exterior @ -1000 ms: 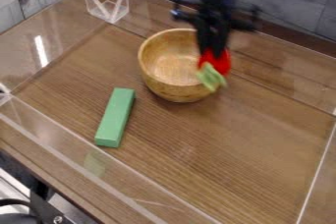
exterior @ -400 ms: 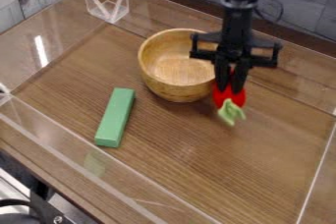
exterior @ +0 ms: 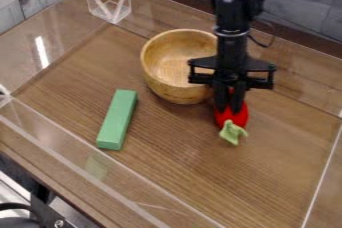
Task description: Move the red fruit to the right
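Gripper (exterior: pixel 230 106) clenched on red fruit (exterior: pixel 231 121) – right of centre, just right of wooden bowl (exterior: pixel 177 65); fruit apparently touching table (exterior: pixel 201 172). Green block (exterior: pixel 118 119) – lower left.

Matte fabric red fruit (exterior: pixel 230 118) – smooth wood bowl (exterior: pixel 171 68) & tabletop (exterior: pixel 201 172).

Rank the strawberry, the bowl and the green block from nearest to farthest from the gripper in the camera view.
1. Strawberry: held in the gripper, hanging from its tips.
2. Bowl: just left of the gripper, behind it.
3. Green block: far left on the table.
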Available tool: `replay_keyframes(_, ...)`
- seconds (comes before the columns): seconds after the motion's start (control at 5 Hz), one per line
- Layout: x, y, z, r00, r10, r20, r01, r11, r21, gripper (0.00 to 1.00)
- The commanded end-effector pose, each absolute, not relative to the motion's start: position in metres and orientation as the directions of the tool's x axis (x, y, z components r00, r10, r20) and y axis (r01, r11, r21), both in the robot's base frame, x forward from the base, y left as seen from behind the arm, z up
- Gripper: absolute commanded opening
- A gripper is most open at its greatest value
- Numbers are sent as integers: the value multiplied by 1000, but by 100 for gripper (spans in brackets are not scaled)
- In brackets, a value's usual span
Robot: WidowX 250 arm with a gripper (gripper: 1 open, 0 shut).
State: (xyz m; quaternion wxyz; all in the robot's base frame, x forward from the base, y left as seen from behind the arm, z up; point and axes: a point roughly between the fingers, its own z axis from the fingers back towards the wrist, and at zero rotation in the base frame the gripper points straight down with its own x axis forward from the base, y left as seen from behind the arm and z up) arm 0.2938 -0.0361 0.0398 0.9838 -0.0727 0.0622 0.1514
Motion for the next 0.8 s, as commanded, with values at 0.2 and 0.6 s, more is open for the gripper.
replay_keyframes(0.2, 297, -19, 55, 951, 296, -86, -307, 938, -161, 100)
replay_keyframes(0.6, 303, -1, 56, 916, 395, -65, -401, 902, -162, 100)
